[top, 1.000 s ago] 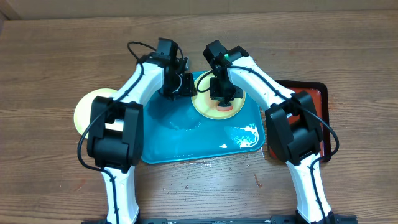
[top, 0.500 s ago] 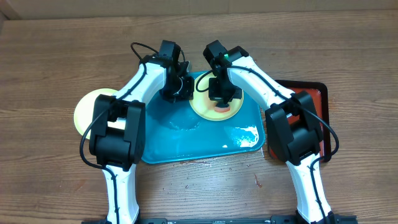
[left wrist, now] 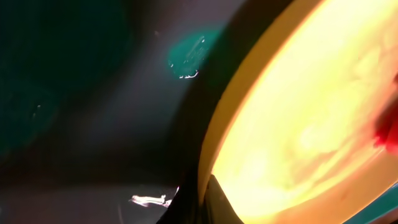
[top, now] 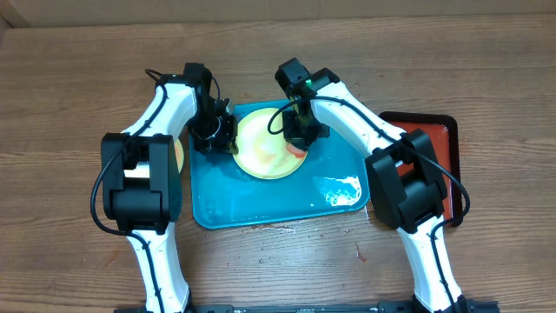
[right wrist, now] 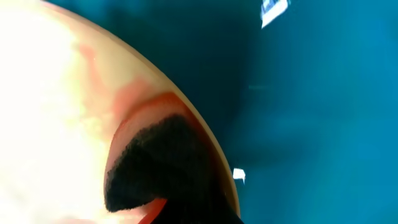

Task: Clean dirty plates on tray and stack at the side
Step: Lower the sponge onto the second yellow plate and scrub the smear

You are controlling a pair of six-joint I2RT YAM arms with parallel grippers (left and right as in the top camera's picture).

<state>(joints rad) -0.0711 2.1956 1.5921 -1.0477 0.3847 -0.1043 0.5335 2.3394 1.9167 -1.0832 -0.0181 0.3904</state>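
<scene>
A pale yellow-green dirty plate point(top: 265, 146) with faint red-orange smears lies on the back part of the teal tray point(top: 261, 204). My left gripper point(top: 229, 137) is shut on the plate's left rim; in the left wrist view that rim point(left wrist: 214, 143) runs down between the dark fingers of the gripper point(left wrist: 208, 196). My right gripper point(top: 297, 137) is shut on a sponge point(top: 295, 146), red with a dark scouring face point(right wrist: 155, 165), which presses on the plate point(right wrist: 56, 93) near its right edge. The right gripper's fingers are hidden behind the sponge.
A second pale yellow plate point(top: 179, 155) lies on the wooden table left of the tray, mostly hidden behind my left arm. A red tray with a black rim point(top: 439, 130) sits at the right. Wet foam patches point(top: 343, 189) glisten on the teal tray's front right.
My left gripper closed on the plate's rim and swung left, drawing the plate leftward across the tray. The right gripper with the sponge moved left only slightly.
</scene>
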